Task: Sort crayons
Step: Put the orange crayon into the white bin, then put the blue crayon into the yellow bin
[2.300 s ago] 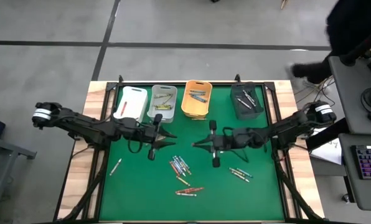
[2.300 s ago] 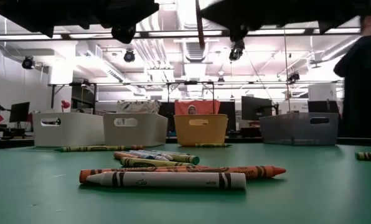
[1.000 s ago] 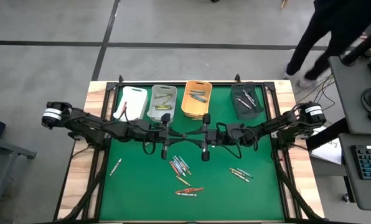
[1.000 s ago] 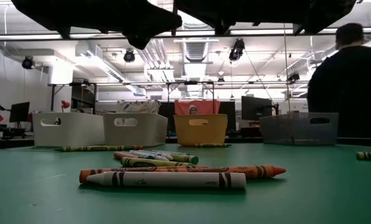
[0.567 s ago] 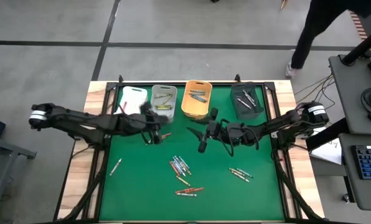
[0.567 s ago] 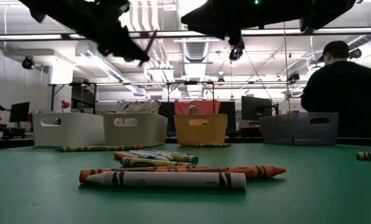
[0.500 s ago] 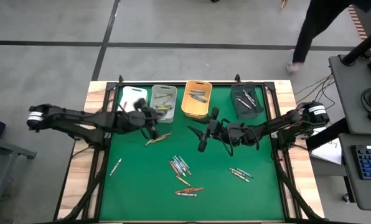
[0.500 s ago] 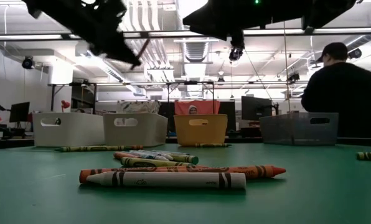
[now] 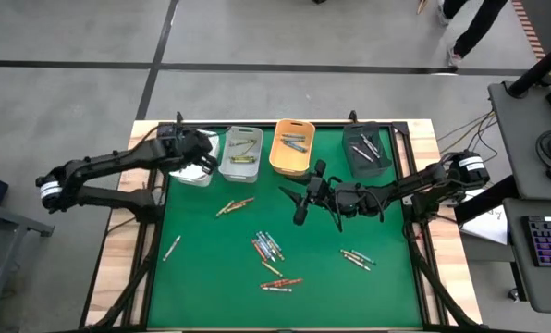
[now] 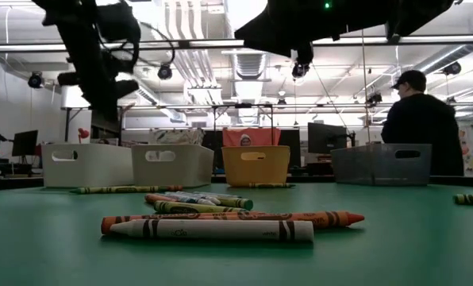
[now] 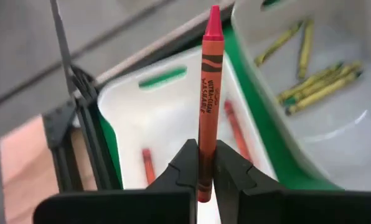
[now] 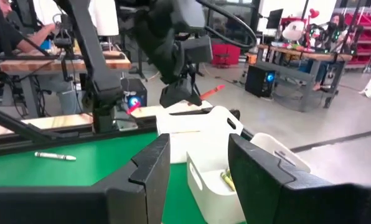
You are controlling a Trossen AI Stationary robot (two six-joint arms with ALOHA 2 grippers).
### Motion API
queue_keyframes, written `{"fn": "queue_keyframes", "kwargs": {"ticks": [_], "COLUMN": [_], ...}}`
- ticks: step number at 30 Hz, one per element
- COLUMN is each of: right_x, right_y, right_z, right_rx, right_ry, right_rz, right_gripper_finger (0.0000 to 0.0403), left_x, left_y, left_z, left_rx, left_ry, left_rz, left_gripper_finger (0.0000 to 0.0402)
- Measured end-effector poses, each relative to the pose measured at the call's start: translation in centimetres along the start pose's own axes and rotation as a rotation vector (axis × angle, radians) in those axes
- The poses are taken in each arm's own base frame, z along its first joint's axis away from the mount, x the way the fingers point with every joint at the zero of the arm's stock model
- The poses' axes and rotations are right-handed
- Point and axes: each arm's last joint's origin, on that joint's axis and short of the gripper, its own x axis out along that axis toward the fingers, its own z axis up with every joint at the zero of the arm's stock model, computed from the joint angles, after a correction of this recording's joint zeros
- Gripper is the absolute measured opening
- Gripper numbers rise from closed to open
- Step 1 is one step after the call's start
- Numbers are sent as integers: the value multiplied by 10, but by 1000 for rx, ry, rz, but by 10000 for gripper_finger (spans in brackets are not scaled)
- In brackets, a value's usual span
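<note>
My left gripper [image 11: 203, 152] is shut on a red crayon [image 11: 209, 68] above the white bin [image 9: 196, 175] at the table's far left. In that bin lie two red crayons [image 11: 235, 127]. The right wrist view shows the same gripper [image 12: 188, 93] and crayon [image 12: 210, 91] over the bin. My right gripper [image 9: 299, 205] hovers open over the middle of the green mat with nothing between its fingers. Several loose crayons [image 9: 267, 246] lie flat on the mat near the middle, with more to the right [image 9: 357, 257] and left [image 9: 233, 207]. My left gripper pinches the red crayon near its blunt end [image 11: 204, 142] between its two fingers. The crayon runs along the fingers and sticks out past their tips, its point [image 11: 214, 14] leading. It is lifted clear, slanting down over the white bin.
A row of bins stands along the far edge: white, grey [image 9: 241, 153] with yellow crayons, orange [image 9: 292, 148] and black [image 9: 366, 148]. One crayon [image 9: 171, 247] lies alone at the mat's left. A person [image 10: 423, 119] walks beyond the table's far right.
The two grippers were together over the mat's middle. My left gripper has since swung toward the far left corner with the red crayon, turning as it went, and now hangs over the white bin. My right gripper has stayed near the middle and stands open.
</note>
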Motion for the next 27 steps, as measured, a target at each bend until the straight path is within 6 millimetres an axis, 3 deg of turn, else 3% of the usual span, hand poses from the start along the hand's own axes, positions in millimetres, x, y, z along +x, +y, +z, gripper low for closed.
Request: {"fn": "queue_keyframes", "kwargs": {"ticks": [9,27], "right_x": [0,0], "right_y": [0,0], "right_z": [-1,-3], "right_rx": [7,19], "right_ry": [12,32], "right_rz": [0,0], "right_gripper_finger": [149,150], "left_x": [29,45], "left_y": [9,0], "left_z": [-1,-5], "left_rx": [4,58], "left_ry": [172,252], "left_rz": [39,77], "left_gripper_finger": [2,53]}}
